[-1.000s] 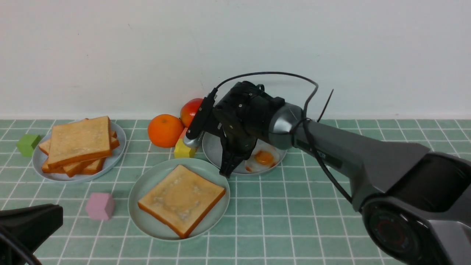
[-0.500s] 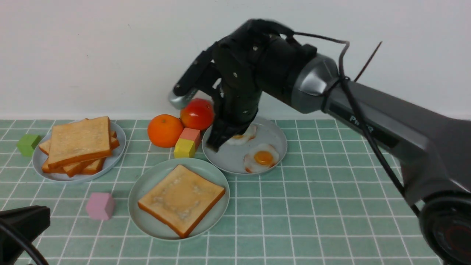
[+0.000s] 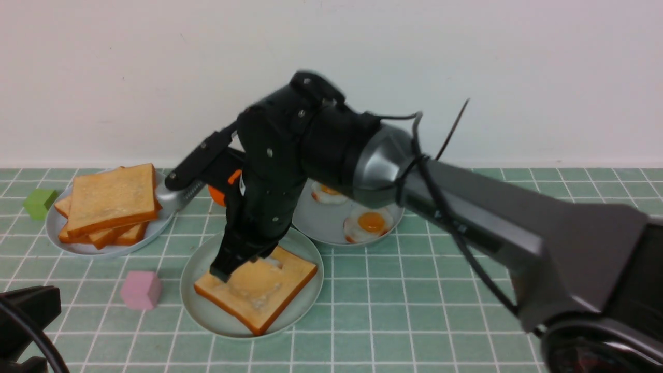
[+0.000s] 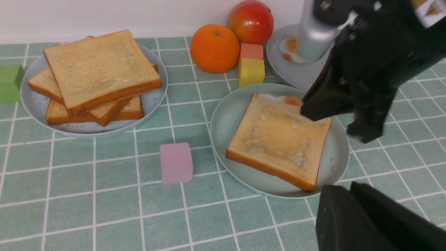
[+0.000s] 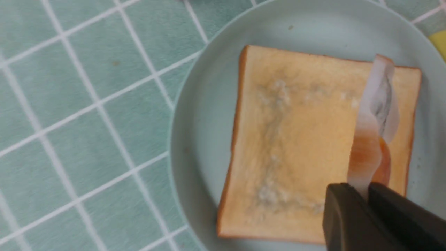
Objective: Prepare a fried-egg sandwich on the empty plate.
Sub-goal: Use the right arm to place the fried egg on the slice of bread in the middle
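White and floppy, the egg (image 5: pixel 369 139) hangs edge-on from the right pincer (image 5: pixel 364 190), whose fingers are clenched on its rim with only the thin white between them, the orange yolk showing just above the tips. The pincer points down over the far corner of the toast (image 3: pixel 259 290), which lies flat on the mint plate (image 3: pixel 189 282) near the front of the tiled worktop (image 3: pixel 414 321). Whether the egg's lower edge touches the toast cannot be told. The left pincer (image 4: pixel 343 195) sits high at the near left, its fingers pressed together with nothing between them, well apart from the plate. A second ago the right pincer was down at the near edge of the grey plate (image 3: pixel 321 228). Half a second ago it had risen above that plate, and now it has swung across to the mint plate. Two other eggs (image 3: pixel 370 223) remain on the grey plate, and the toast has not shifted.
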Available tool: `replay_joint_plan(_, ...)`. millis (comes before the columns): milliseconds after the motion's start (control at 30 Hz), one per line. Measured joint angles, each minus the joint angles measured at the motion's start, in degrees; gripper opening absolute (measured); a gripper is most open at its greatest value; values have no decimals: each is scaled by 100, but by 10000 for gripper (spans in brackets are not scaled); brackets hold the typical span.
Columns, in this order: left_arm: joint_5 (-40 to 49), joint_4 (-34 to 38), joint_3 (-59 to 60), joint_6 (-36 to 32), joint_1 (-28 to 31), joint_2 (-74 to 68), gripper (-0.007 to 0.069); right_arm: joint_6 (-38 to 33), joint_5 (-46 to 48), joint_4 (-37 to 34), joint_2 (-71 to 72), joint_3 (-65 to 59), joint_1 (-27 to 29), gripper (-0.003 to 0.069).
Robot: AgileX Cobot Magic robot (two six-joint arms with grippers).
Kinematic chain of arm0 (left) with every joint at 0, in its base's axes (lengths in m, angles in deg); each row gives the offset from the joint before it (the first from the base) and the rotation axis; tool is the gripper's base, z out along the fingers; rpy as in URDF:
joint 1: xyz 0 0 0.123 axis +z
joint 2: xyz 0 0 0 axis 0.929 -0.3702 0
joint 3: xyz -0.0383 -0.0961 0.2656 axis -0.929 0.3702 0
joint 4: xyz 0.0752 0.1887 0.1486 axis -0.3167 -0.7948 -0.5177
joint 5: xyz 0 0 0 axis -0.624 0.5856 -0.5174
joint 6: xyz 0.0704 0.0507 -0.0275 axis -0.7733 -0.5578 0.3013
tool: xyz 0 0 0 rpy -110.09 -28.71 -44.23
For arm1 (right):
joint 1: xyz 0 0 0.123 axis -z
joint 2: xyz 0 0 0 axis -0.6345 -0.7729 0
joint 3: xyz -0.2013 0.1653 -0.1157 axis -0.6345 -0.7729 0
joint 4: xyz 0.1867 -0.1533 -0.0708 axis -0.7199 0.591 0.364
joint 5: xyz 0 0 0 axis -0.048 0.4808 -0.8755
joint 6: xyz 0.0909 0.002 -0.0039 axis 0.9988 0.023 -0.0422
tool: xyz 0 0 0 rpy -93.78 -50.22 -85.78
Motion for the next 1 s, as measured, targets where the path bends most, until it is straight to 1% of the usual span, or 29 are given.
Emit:
replay_joint_plan(100, -7, 4, 0, 0, 0, 0, 50, 49, -166, 233, -169, -6, 0, 56)
replay_joint_plan(233, -7, 4, 0, 0, 0, 0, 50, 101, -218, 338, -199, -18, 0, 56)
replay_joint_plan(467, -12, 4, 0, 0, 0, 0, 50, 105, -225, 319, -199, -18, 0, 56)
replay_joint_plan(600, -11, 4, 0, 0, 0, 0, 50, 105, -163, 177, -199, -18, 0, 85)
replay_joint_plan(667, -11, 4, 0, 0, 0, 0, 53, 105, -47, 99, -199, -18, 0, 140)
replay_joint_plan(700, -11, 4, 0, 0, 0, 0, 54, 105, -1, 20, -199, -18, 0, 178)
replay_joint_plan(733, -11, 4, 0, 0, 0, 0, 55, 105, 58, -47, -199, -18, 0, 233)
replay_joint_plan(767, -11, 4, 0, 0, 0, 0, 56, 106, 100, -101, -199, -18, 0, 262)
replay_joint_plan(800, -11, 4, 0, 0, 0, 0, 57, 106, 160, -147, -199, -12, 0, 322)
replay_joint_plan(833, -11, 4, 0, 0, 0, 0, 57, 106, 188, -148, -199, -12, 0, 342)
replay_joint_plan(867, -19, 4, 0, 0, 0, 0, 58, 106, 330, -219, -199, 28, 0, 419)
replay_joint_plan(900, -26, 4, 0, 0, 0, 0, 58, 106, 355, -232, -199, 36, 0, 428)
replay_joint_plan(933, -60, 4, 0, 0, 0, 0, 60, 112, 523, -298, -199, 104, 0, 485)
replay_joint_plan(1000, -96, 34, 0, 6, 0, 0, 64, 169, 830, -351, -180, 263, 0, 545)
